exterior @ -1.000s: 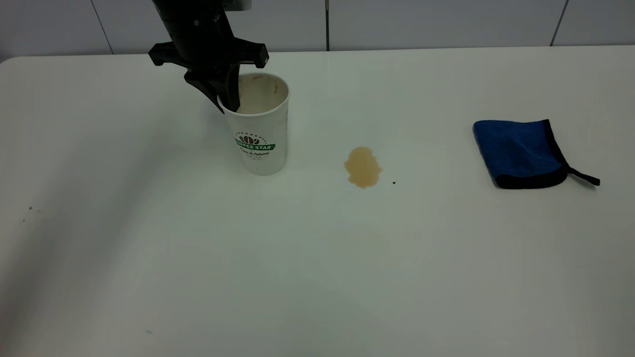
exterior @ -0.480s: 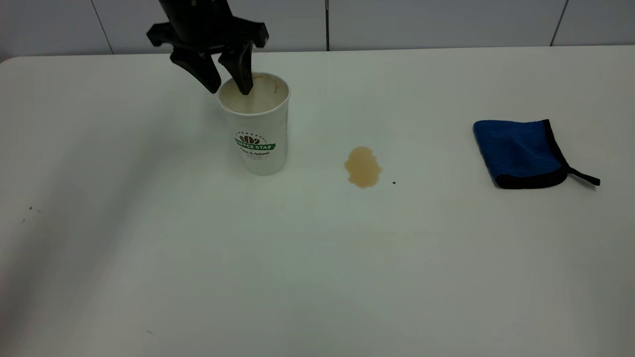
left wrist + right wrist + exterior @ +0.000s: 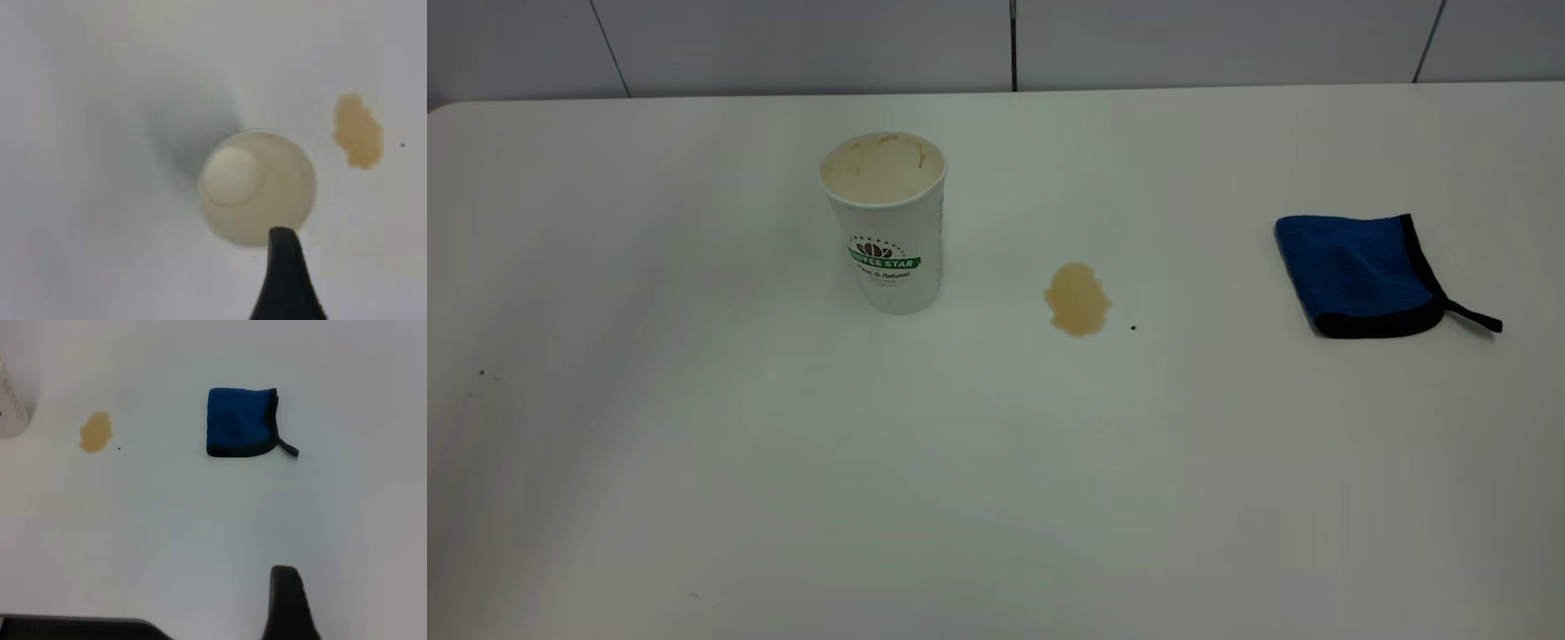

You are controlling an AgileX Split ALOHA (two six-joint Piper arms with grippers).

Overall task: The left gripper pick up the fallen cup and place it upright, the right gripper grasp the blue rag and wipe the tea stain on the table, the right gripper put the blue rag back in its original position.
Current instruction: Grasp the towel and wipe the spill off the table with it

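The cup (image 3: 889, 233) is white with a green band and a brown bean logo, its inside streaked pale brown. The stain (image 3: 1077, 300) is light brown, a tiny dark speck (image 3: 1133, 327) beside it. The rag (image 3: 1360, 274) is royal blue with black edging and a black loop tail. The tabletop (image 3: 996, 462) is plain white

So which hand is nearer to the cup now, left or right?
Left. The left hand hangs right above the cup. The right hand is far off, in front of the rag.
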